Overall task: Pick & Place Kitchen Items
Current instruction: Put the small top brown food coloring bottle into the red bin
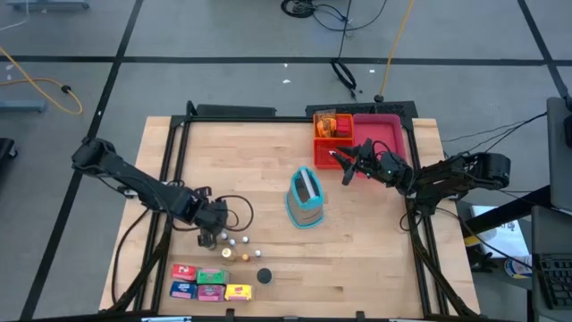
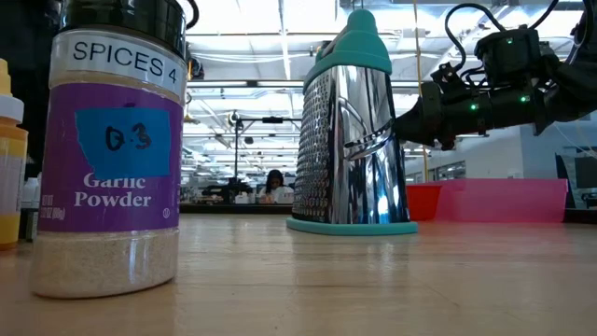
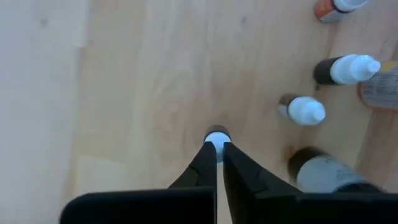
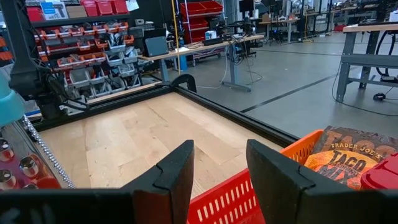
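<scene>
The left gripper (image 1: 208,240) hung low over the pale wooden table (image 1: 259,179), well to the left of the teal-framed steel box grater (image 1: 306,199) and just beside a cluster of tiny white-capped spice bottles (image 1: 234,243). Below that cluster lay a row of small red, green, blue and yellow boxes (image 1: 211,283) and a small black round piece (image 1: 264,276). To the grater's upper right, the right gripper (image 1: 347,162) hovered at the edge of the orange mesh tray (image 1: 332,136), which sat against the pink rectangular tray (image 1: 382,134).

In the low view, a large purple-labelled garlic powder jar (image 2: 114,149) stood left of the grater (image 2: 352,131), with the right arm raised on the grater's other side — the pink tray (image 2: 504,199) lay beneath it.

The left wrist view showed the left gripper's fingers (image 3: 200,163) pressed nearly together on a small white-capped bottle (image 3: 216,138), with other bottles (image 3: 303,109) near it.

In the right wrist view, the right gripper (image 4: 219,163) was spread apart and empty above the orange tray's rim (image 4: 249,190), where a taco seasoning packet (image 4: 354,152) lay.
</scene>
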{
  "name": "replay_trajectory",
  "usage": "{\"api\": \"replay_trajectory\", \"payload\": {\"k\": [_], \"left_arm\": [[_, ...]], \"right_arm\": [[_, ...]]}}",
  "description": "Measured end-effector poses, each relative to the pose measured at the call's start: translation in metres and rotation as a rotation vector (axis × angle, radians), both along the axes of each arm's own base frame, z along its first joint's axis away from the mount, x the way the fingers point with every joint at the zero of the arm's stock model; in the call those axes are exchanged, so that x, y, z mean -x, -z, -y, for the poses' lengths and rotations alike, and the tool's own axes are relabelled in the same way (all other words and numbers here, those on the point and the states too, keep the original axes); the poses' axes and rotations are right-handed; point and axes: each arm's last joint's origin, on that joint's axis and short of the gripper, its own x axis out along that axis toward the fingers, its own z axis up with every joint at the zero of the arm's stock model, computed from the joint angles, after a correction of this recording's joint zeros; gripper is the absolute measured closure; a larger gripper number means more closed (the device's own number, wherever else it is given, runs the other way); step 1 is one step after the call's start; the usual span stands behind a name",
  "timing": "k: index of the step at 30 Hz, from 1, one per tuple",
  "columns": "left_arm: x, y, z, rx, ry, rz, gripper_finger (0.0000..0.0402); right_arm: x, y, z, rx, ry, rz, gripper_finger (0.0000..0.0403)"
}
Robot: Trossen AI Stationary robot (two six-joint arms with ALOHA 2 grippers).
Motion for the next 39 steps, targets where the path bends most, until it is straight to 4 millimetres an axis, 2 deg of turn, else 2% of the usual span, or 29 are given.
{"api": "replay_trajectory", "payload": {"k": [10,19,23,28,32,39], "left_arm": [[-0.013,-0.053,-0.006,-0.096,0.054,0.055,0.0400],[-0.034,-0.115,-0.032,-0.176,0.078,0.217,0.0400],[-0.041,-0.141,-0.047,-0.193,0.069,0.315,0.0401],[-0.052,-0.162,-0.067,-0.239,0.060,0.393,0.0401],[-0.067,-0.172,-0.083,-0.289,0.076,0.421,0.0401],[-0.101,-0.177,-0.113,-0.328,0.119,0.379,0.0401]], "right_arm": [[0.000,0.000,0.000,0.000,0.000,0.000,0.0261],[0.000,-0.002,0.000,0.009,-0.004,0.024,0.0261],[-0.002,-0.007,-0.001,0.013,-0.063,0.056,0.0261],[-0.021,-0.025,0.004,0.029,-0.140,0.085,0.0261],[-0.043,-0.042,0.011,0.026,-0.160,0.003,0.0261],[-0.063,-0.077,0.017,0.081,-0.216,0.050,0.0261]]}}
